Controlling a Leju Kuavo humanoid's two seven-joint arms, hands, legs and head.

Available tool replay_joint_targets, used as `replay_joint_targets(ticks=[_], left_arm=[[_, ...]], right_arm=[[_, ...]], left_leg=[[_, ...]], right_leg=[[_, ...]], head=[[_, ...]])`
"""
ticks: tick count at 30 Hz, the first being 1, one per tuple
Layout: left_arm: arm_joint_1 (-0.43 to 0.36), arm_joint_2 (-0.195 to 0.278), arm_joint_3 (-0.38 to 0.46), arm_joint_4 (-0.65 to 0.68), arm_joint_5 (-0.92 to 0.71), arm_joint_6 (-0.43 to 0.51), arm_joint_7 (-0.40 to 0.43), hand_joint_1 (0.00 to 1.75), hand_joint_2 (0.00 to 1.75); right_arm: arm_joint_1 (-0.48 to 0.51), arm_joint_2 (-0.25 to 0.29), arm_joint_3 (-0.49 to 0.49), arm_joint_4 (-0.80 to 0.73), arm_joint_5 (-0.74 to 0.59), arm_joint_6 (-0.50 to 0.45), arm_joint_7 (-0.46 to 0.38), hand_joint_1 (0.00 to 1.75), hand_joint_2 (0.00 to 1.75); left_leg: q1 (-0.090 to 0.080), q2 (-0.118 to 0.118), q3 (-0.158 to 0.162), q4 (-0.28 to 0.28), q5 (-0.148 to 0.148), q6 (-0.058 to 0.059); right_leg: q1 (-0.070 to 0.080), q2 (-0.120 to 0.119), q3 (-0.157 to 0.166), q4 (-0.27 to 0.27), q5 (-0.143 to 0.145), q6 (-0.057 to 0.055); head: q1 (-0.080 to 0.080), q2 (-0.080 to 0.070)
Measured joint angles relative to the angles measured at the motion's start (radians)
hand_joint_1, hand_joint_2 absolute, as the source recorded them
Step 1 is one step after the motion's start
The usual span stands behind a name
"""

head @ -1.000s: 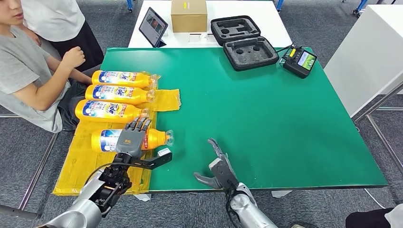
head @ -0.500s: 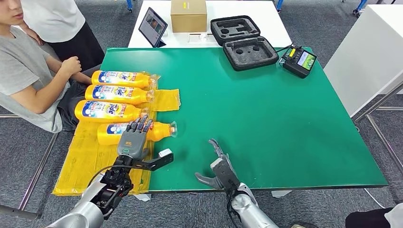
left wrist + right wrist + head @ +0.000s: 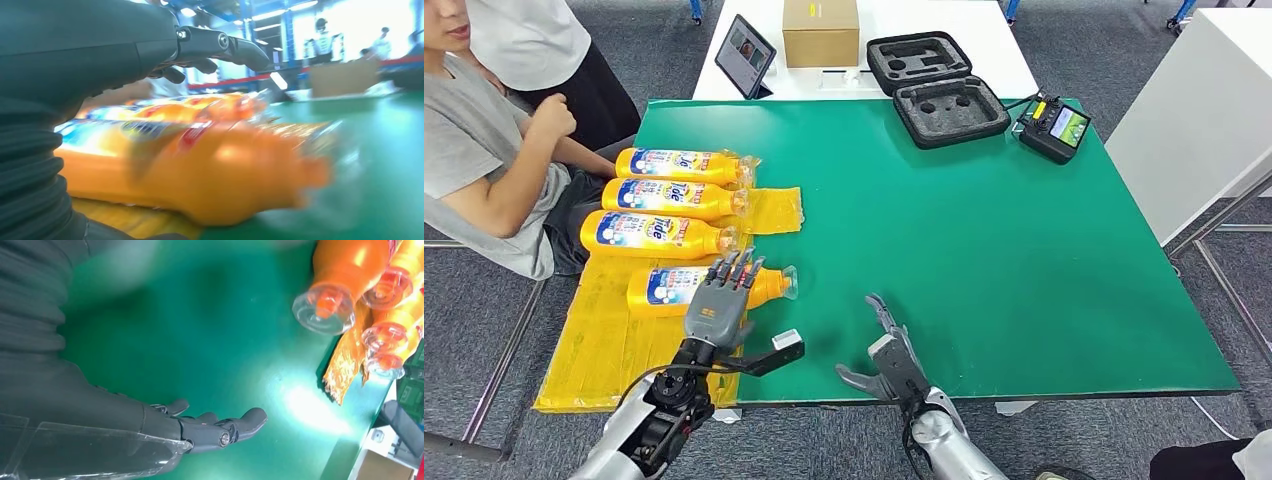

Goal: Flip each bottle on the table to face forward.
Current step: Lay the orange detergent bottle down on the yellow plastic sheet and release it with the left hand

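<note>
Several orange Tide bottles lie on their sides on a yellow sheet (image 3: 604,340) at the left of the green table (image 3: 984,240), caps pointing right. The far three (image 3: 679,164), (image 3: 669,197), (image 3: 652,232) show their blue labels. The nearest bottle (image 3: 664,289) (image 3: 210,175) also shows its label upward. My left hand (image 3: 719,305) (image 3: 100,50) hovers over this bottle's neck end with fingers spread, holding nothing. At the table's near edge my right hand (image 3: 879,350) (image 3: 210,427) is open and empty, to the right of the bottle caps (image 3: 325,302).
A person (image 3: 484,170) sits close at the table's left side beside the bottles. At the far edge lie a black foam case (image 3: 936,88) and a handheld controller (image 3: 1056,127). A tablet (image 3: 746,56) and cardboard box (image 3: 821,32) stand on the white table behind.
The nearest bottle has rolled so more of its label faces up and has shifted slightly away. My left hand has lifted and drawn back toward the near edge. The right hand stayed put.
</note>
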Motion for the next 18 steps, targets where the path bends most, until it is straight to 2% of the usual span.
replay_joint_targets(ticks=[4,11,15,18], left_arm=[[0.069,0.000,-0.038,-0.155,0.200,-0.085,-0.117,0.00,1.75],[0.099,0.003,-0.054,-0.226,0.288,-0.120,-0.164,0.00,1.75],[0.189,0.022,-0.082,-0.425,0.579,-0.081,-0.345,0.00,1.75],[0.228,0.025,-0.081,-0.474,0.721,-0.064,-0.422,0.00,1.75]], right_arm=[[0.004,-0.003,-0.003,0.000,-0.007,-0.003,0.000,0.00,1.75],[0.004,-0.004,-0.003,0.000,-0.008,-0.002,0.000,0.00,1.75],[0.004,-0.004,-0.003,0.000,-0.001,0.004,0.000,0.00,1.75],[0.012,-0.004,-0.003,-0.012,-0.015,0.008,0.000,0.00,1.75]], left_leg=[[0.000,0.000,0.000,0.000,0.000,0.000],[0.000,0.000,-0.001,0.000,-0.001,0.000],[0.000,0.000,0.000,0.000,-0.001,-0.001],[0.000,0.000,0.000,0.000,-0.001,-0.001]], right_leg=[[0.000,0.000,0.000,0.000,0.000,0.000],[0.000,0.000,0.000,0.000,0.000,0.000],[0.000,0.000,0.000,0.000,0.000,0.000],[0.000,0.000,0.000,0.000,0.000,0.000]], head=[[0.000,0.000],[0.000,0.000],[0.000,0.000],[0.000,0.000]])
